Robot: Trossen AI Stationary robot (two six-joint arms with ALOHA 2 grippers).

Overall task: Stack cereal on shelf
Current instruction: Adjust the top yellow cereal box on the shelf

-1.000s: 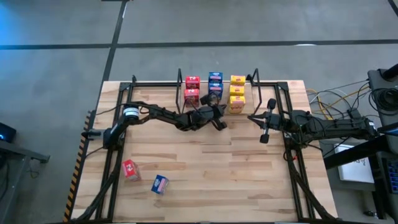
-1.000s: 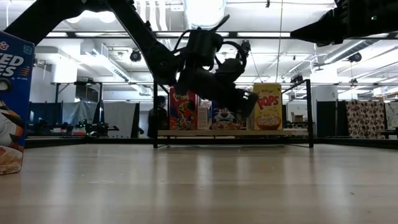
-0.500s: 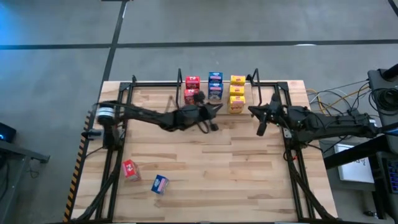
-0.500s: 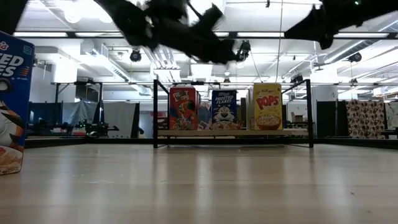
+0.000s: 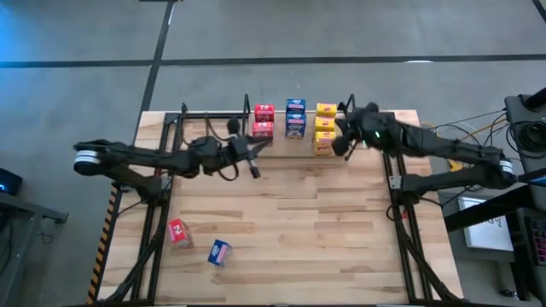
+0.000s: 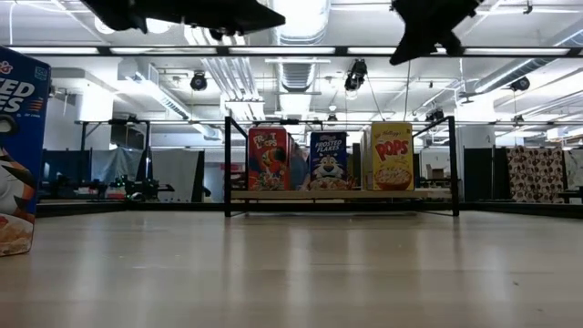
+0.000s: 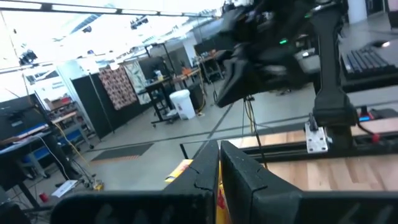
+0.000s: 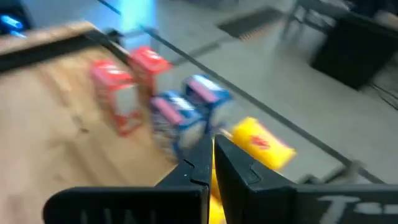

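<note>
The shelf (image 5: 213, 113) stands along the table's far edge. On it are two red cereal boxes (image 5: 264, 121), two blue ones (image 5: 295, 118) and three yellow ones (image 5: 324, 126), upright on its board (image 6: 337, 194). A loose red box (image 5: 177, 231) and a loose blue box (image 5: 219, 252) lie on the table at the near left. My left gripper (image 5: 253, 166) hangs shut and empty in front of the red boxes, high over the table. My right gripper (image 5: 339, 147) is shut and empty, up beside the yellow boxes. Both wrist views show shut fingers (image 7: 219, 163) (image 8: 212, 163).
Black arm stands run along the table's left side (image 5: 153, 213) and right side (image 5: 401, 213). The shelf's upright end posts (image 6: 227, 164) (image 6: 455, 164) rise at both ends. The loose blue box (image 6: 16, 146) looms at the low view's left edge. Bare wood (image 5: 299, 230) lies between the stands.
My left gripper has drawn back from the blue boxes on the shelf, rising and going toward the table's left edge. My right gripper has risen, turned, and gone toward the far edge, up beside the yellow boxes. Both stayed shut. The boxes on the shelf stand unmoved.
</note>
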